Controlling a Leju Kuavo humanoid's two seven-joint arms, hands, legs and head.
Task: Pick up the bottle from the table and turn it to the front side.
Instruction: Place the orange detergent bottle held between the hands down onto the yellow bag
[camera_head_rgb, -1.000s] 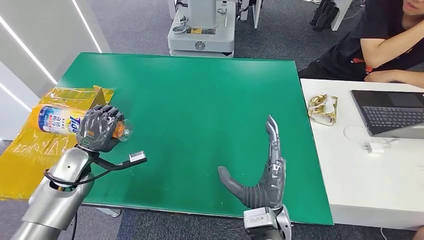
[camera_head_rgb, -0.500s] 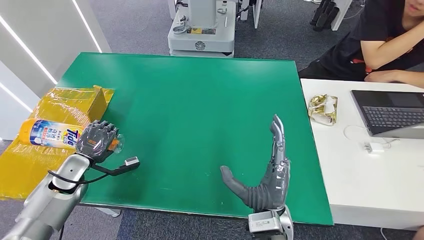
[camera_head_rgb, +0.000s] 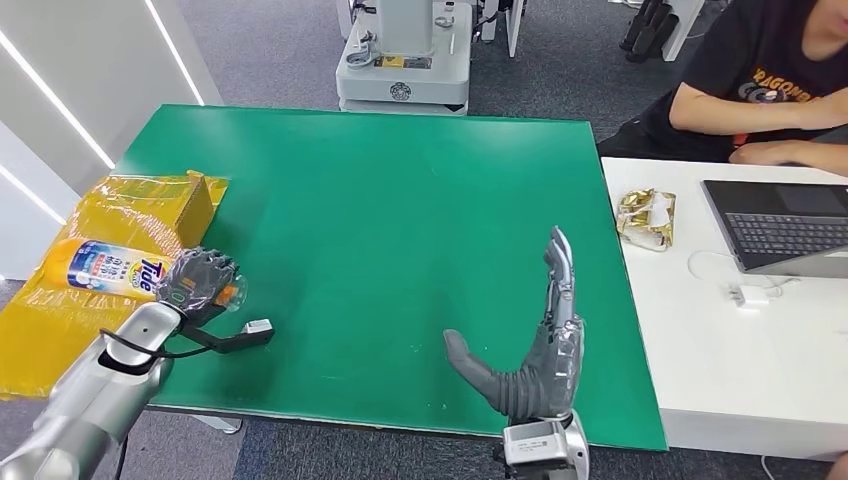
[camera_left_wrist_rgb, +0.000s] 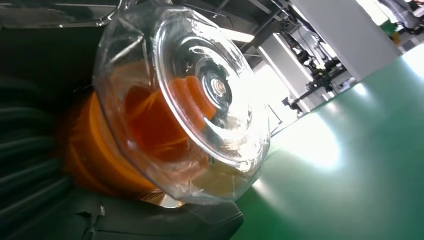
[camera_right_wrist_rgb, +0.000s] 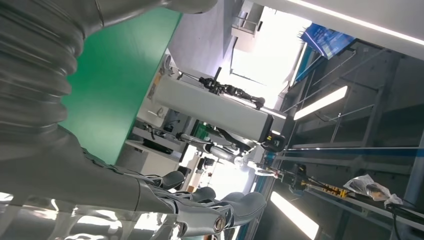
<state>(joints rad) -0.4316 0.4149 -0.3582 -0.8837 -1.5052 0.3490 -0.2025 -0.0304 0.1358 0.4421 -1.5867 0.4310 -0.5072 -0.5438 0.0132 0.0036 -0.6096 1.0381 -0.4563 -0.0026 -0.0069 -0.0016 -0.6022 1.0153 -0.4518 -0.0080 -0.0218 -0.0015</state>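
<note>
At about nine o'clock, over the green table's (camera_head_rgb: 380, 230) left end, the bottle (camera_head_rgb: 105, 268) is held on its side over a yellow wrapped box (camera_head_rgb: 140, 205). The left hand (camera_head_rgb: 198, 282) is clamped around its neck end, just behind the clear cap (camera_left_wrist_rgb: 200, 100). The right hand (camera_head_rgb: 535, 345) is held up at five o'clock, fingers spread, holding nothing. The bottle is judged rigid plastic, smooth and possibly slippery; its fill cannot be told. A grip on the labelled body would probably give better control for turning.
</note>
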